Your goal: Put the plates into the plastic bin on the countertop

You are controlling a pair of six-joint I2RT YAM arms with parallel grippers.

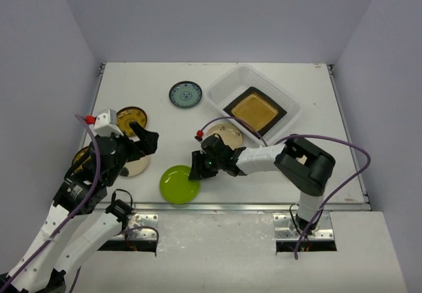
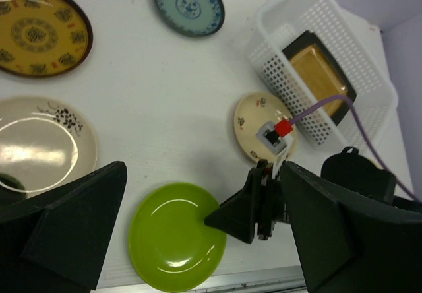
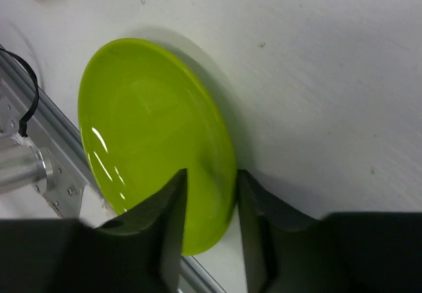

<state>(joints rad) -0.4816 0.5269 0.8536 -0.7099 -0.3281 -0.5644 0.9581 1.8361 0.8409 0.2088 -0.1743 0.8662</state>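
A lime-green plate (image 1: 178, 185) (image 2: 175, 237) (image 3: 145, 128) lies near the front edge of the white countertop (image 1: 132, 82). My right gripper (image 1: 198, 173) (image 3: 211, 174) is on the plate's right rim. One finger is over the inner face and the other against the outer edge, closing in on the rim. My left gripper (image 1: 148, 140) (image 2: 204, 166) hovers open and empty over the left side. The plastic bin (image 1: 221, 88) (image 2: 264, 22) stands at the back right and holds a square dark plate with a yellow centre (image 1: 255, 110) (image 2: 320, 75).
Other plates lie loose: a blue-green patterned one (image 1: 185, 94) (image 2: 188, 4), a yellow dark-rimmed one (image 1: 128, 118) (image 2: 39, 35), a cream floral one (image 1: 138, 166) (image 2: 39, 144) and a small cream one (image 1: 227, 134) (image 2: 254, 125) behind the right wrist. The metal front edge runs just below the green plate.
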